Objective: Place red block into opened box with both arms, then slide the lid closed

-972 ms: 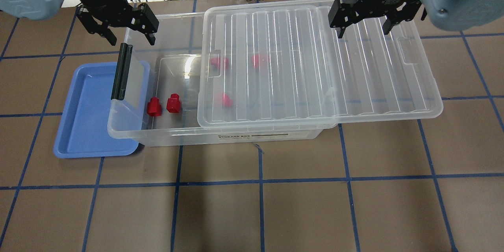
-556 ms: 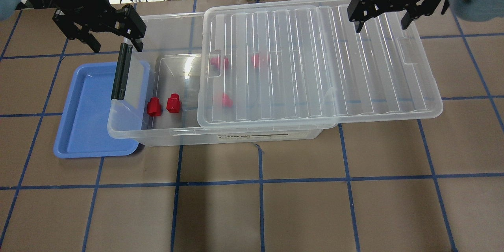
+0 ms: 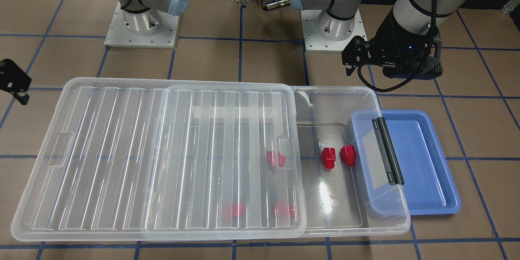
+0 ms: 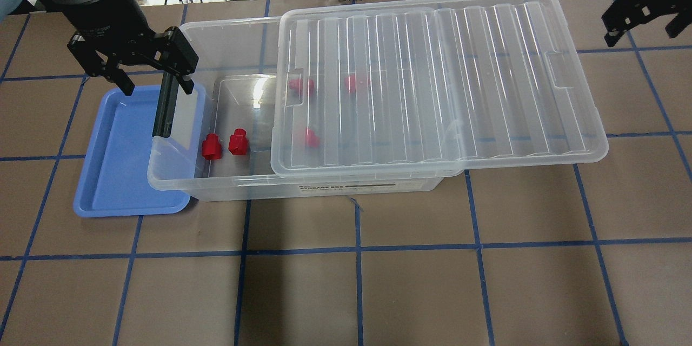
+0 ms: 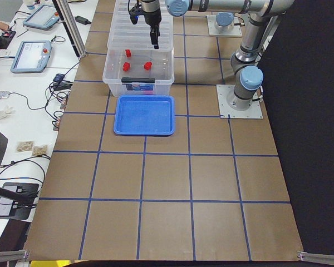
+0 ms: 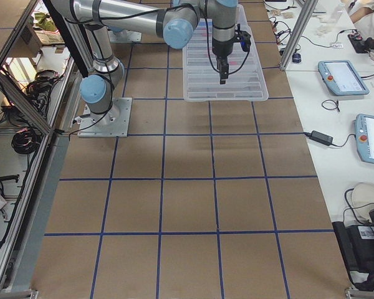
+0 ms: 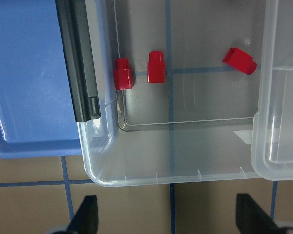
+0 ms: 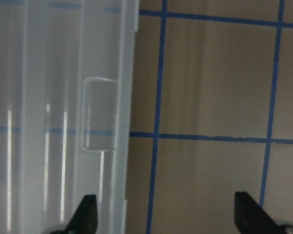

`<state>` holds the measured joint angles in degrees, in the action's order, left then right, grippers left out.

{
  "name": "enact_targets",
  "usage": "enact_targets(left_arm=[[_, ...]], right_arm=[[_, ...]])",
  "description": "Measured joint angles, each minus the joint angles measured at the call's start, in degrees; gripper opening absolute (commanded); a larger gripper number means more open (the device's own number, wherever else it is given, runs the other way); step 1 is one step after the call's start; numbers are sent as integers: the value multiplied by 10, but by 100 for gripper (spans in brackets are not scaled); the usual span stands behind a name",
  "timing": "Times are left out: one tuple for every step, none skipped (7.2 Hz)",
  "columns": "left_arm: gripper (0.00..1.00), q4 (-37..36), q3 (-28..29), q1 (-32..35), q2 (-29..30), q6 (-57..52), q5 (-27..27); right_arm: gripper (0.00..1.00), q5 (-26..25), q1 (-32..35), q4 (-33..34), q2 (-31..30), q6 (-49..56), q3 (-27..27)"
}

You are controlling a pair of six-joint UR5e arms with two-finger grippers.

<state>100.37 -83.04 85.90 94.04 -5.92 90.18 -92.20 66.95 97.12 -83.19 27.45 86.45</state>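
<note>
The clear box (image 4: pixel 243 186) sat on the brown table (image 4: pixel 378 281). Its ridged lid (image 4: pixel 432 81) lay on top but was slid toward the robot's right, so that it overhung that end and left the box's left part uncovered. All five red blocks (image 4: pixel 238 141) lay on the box floor. Two stood side by side in the uncovered part, near the short wall under the black bar (image 4: pixel 166 105), and three showed dimly through the lid. The box's left rim overlapped a blue tray (image 4: pixel 119 173). The left gripper (image 4: pixel 158 88) hung above the near side of the box's uncovered part, to the right of the black bar, its fingers spread wide and holding nothing. The right gripper (image 4: pixel 641 38) hung over the table past the lid's right short end, not touching it, its fingers likewise spread and empty. In its wrist view the lid's tab (image 8: pixel 100 114) lay ahead of the fingertips (image 8: pixel 88 214), one lined up with the lid's edge and the other with bare table.
</note>
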Motion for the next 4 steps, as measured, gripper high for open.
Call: enact_targets(left_arm=[[100,-4,0,0,0,1,-1],[100,-6,1,-1,0,1,-1],[100,-7,1,-2,1,2,-2],[100,-7,1,-2,2,2,-4]], right_arm=[[100,0,-30,5,22,29,4],[100,1,-43,22,43,38,15],[100,4,-45,50,60,37,34],[100,13,-40,82,69,25,57]])
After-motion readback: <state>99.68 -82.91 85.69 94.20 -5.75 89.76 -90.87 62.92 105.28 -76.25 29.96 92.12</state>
